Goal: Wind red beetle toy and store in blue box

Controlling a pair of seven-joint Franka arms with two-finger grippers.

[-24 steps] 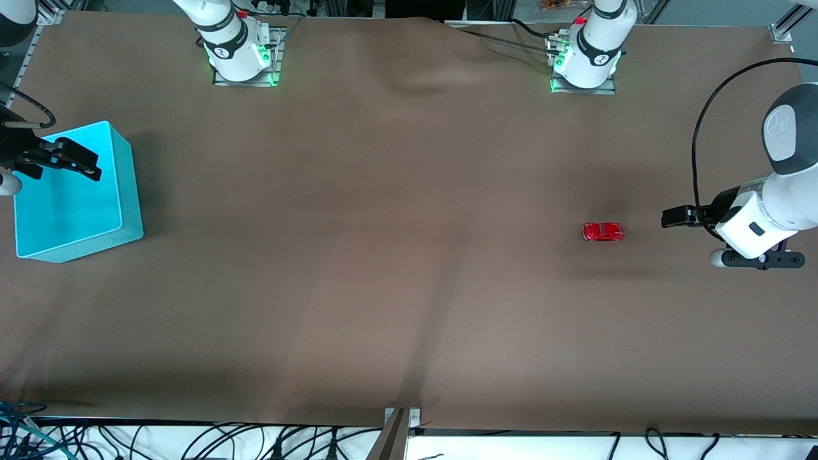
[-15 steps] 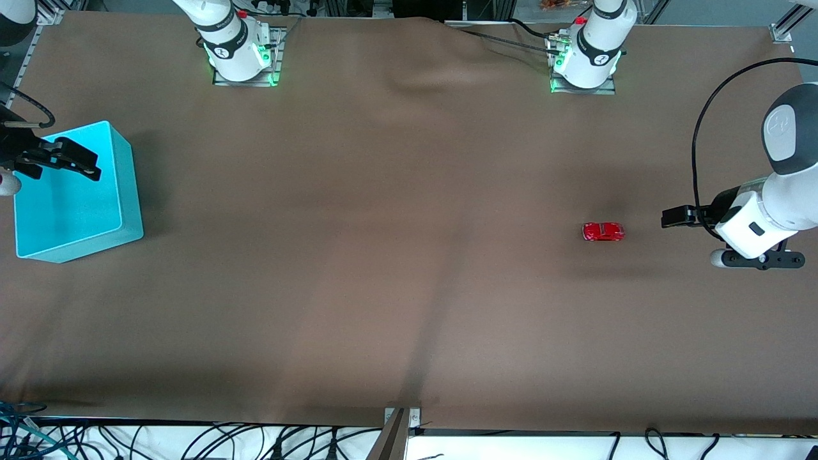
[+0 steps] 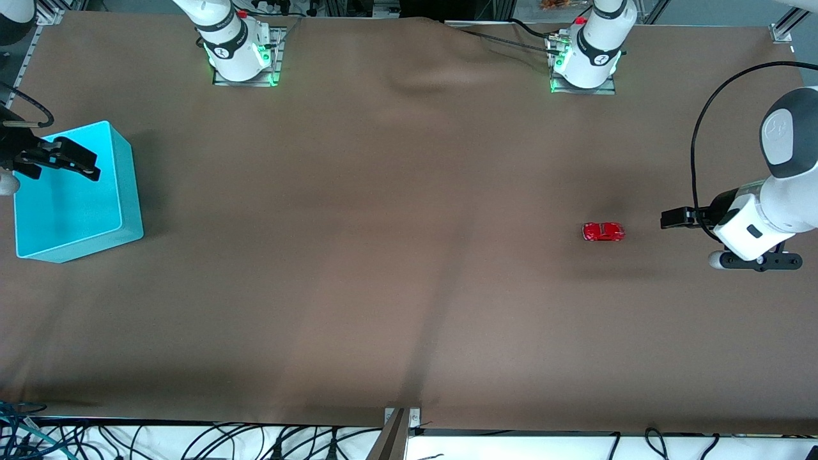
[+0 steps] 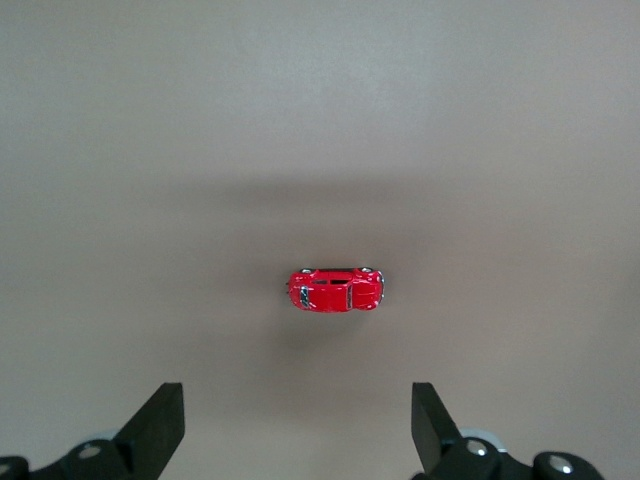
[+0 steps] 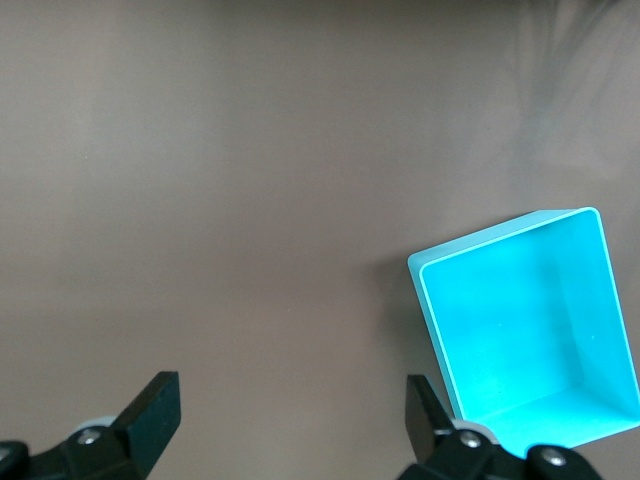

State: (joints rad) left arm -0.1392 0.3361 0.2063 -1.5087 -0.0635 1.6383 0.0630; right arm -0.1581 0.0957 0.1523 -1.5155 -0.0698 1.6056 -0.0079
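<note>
On the brown table (image 3: 383,255), both claws, left (image 4: 297,430) and right (image 5: 285,425), gape wide, holding nothing.

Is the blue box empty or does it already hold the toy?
Empty. The right wrist view shows the blue box with a bare floor, and the red beetle toy sits on the table toward the left arm's end.

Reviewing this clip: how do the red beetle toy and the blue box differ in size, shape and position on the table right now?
The red beetle toy is tiny; the blue box is many times larger. The toy is rounded and glossy red; the box is rectangular, light cyan, open-topped and empty. The toy sits toward the left arm's end of the table, the box at the right arm's end. Both rest on the brown table, and neither is gripped.
</note>
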